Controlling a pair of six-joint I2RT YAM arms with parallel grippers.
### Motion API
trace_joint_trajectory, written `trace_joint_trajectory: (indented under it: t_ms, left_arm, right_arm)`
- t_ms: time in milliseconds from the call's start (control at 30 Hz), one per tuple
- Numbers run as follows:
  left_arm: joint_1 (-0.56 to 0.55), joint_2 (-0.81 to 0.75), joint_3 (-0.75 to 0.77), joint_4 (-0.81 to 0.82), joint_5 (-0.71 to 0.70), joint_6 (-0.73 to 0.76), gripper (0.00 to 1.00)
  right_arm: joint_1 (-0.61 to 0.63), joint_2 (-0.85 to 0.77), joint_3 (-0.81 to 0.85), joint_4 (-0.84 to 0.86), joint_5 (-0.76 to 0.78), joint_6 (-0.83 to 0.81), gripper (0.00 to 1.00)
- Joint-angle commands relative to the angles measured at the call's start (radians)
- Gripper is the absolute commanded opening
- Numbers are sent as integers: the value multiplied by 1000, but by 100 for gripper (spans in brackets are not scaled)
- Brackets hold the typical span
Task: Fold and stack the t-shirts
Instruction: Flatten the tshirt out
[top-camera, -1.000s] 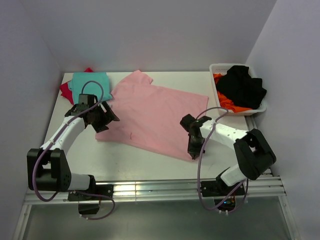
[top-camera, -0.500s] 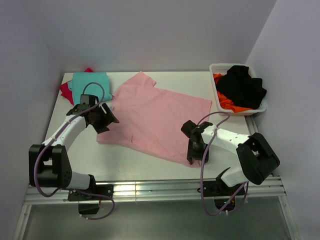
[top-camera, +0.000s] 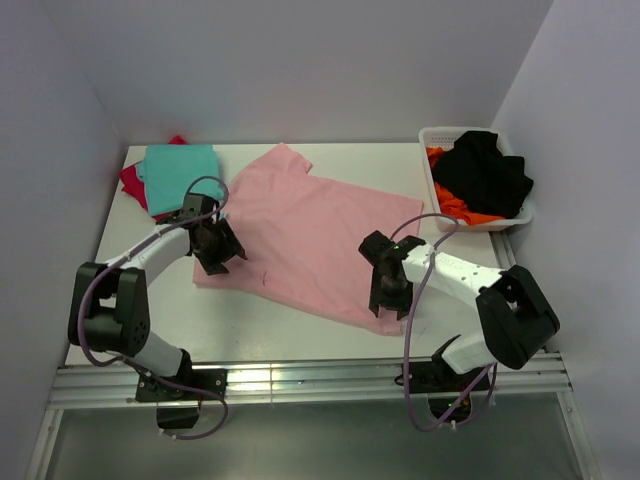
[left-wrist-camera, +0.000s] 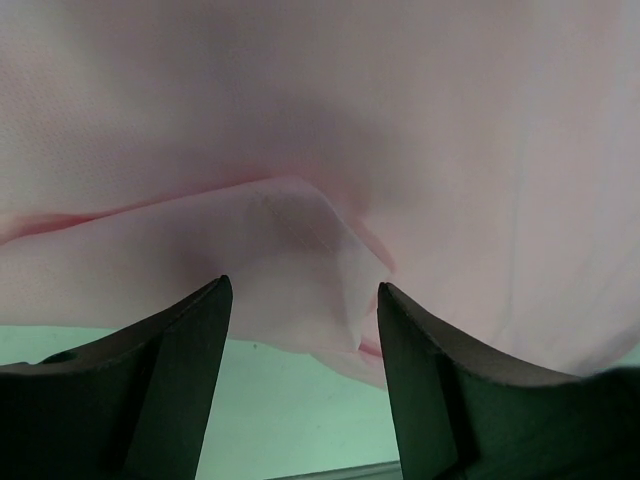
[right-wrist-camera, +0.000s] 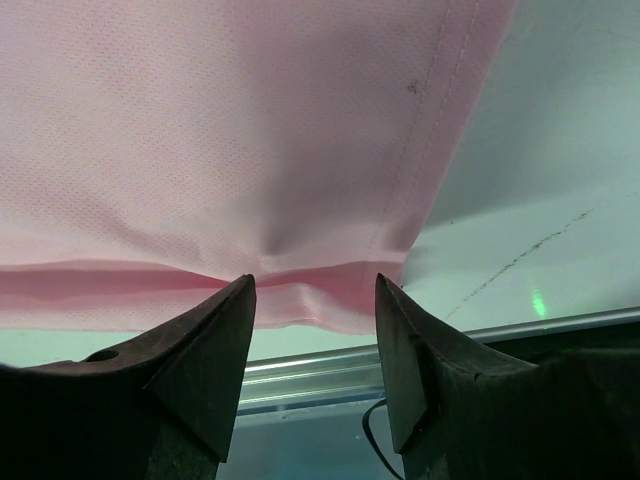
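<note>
Left gripper and right gripper spread astride pink t-shirt edges, red t-shirt mostly hidden

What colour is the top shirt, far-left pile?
The top shirt is teal; best seen in top external view.

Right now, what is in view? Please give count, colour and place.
Pink t-shirt: one, light pink, spread flat mid-table.
Teal t-shirt: one, teal, folded, far left corner.
Red t-shirt: one, red, under the teal one.
Basket: one, white, far right corner.
Black cloth: one, black, in basket.
Orange cloth: one, orange, beneath the black cloth.
Table: one, white.
Left end effector: one, black, open, shirt's left edge.
Right end effector: one, black, open, shirt's near right corner.
</note>
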Motion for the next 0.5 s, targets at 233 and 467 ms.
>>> trace_joint_trajectory:
  t_ms: [233, 467]
  left_arm:
    - [-78, 112, 114, -52, -188, -153, 66]
    - [-124, 175, 163, -75, -235, -215, 61]
  right_arm:
    - [7, -54, 8, -37, 37, -50, 58]
    - [7, -79, -12, -39, 33, -96, 57]
